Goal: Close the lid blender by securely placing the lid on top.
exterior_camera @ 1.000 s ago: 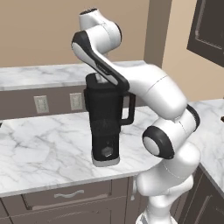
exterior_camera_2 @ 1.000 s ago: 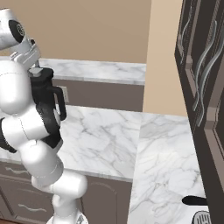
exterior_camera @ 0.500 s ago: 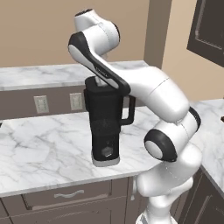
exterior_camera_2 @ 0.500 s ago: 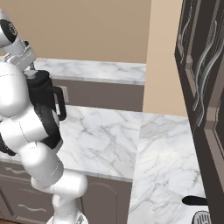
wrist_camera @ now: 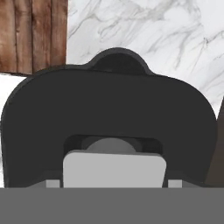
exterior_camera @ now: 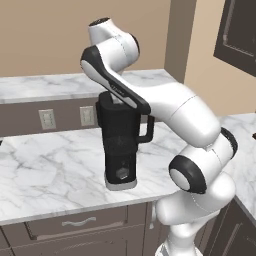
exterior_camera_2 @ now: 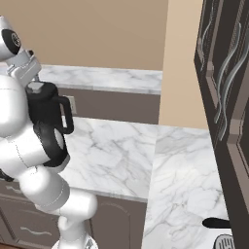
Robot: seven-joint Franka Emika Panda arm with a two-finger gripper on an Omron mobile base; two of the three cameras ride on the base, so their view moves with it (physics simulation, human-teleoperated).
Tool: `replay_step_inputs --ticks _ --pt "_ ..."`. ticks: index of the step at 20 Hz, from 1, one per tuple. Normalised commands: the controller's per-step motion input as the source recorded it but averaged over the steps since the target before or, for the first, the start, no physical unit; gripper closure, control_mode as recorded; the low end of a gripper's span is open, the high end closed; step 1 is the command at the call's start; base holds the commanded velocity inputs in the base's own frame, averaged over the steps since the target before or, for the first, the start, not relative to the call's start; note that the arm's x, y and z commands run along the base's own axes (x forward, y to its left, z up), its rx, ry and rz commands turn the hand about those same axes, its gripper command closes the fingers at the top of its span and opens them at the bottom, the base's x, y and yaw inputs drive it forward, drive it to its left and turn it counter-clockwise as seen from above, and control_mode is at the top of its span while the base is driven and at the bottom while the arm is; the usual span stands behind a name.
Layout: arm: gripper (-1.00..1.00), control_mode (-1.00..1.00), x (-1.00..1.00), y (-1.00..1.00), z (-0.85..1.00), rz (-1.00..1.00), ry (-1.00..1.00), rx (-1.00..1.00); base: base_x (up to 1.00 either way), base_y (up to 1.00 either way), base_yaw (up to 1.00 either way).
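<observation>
From the left base view the blender [exterior_camera: 121,145] stands upright on the marble table [exterior_camera: 45,170] with its handle toward the arm, whose forearm crosses the jar's top and hides it. The right base view shows the lid [exterior_camera_2: 36,88], grey knob up, on top of the jar beneath the hand. The hand view looks straight down on lid and knob; whether the jaws are wide or gripping, I cannot tell.

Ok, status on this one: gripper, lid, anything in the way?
Gripper at the blender top, jaw state unclear. Lid on the jar, knob close below the hand. Nothing in the way.
</observation>
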Motion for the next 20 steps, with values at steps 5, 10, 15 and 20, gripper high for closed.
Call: replay_step_inputs --ticks 5,10,15,20 --pt "1.0 -1.0 0.16 -0.02 -0.27 0.05 0.0 0.0 0.0 0.0 0.0" --pt "-1.0 -1.0 -0.07 -0.02 -0.35 0.03 0.0 0.0 0.0 0.0 0.0" --pt "-1.0 -1.0 -0.13 -0.07 -0.16 0.03 0.0 0.0 0.0 0.0 0.0" --pt "-1.0 -1.0 0.0 -0.03 0.0 0.03 -0.03 0.0 0.0 0.0 0.0"
